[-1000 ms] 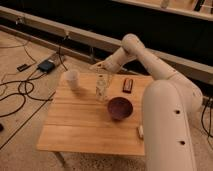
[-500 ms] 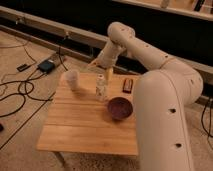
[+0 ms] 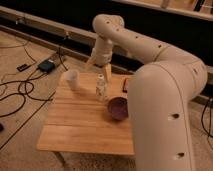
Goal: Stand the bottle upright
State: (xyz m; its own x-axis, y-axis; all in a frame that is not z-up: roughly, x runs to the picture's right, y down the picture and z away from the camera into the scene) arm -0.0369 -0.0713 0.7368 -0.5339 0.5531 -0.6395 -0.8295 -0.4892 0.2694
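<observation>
In the camera view, a wooden table (image 3: 75, 125) stands on a concrete floor, and the big white arm (image 3: 160, 85) reaches over it from the right. The gripper (image 3: 98, 66) hangs above the far edge of the table, behind the bottle and higher than its cap. Its two fingers (image 3: 107, 71) point down and stand apart, with nothing between them.

The bottle (image 3: 101, 88) stands on the table near the middle, a little toward the far side. It is upright on its base, with the white cap at the top, and the gripper does not touch it. The cup (image 3: 72, 79) stands to the left of it, well apart. The dark bowl (image 3: 118, 108) sits just beside the bottle, to the right and nearer to the camera. A small dark object (image 3: 125, 85) lies near the right edge of the table; what it is cannot be told.

By this view, the task looks finished: the bottle is standing and it is free. The step in hand seems to be the retreat after the release. The next move calls only for the arm to go up and away, without passing low over the cap. One touch of a finger or the wrist could knock such a slim, light bottle over.
</observation>
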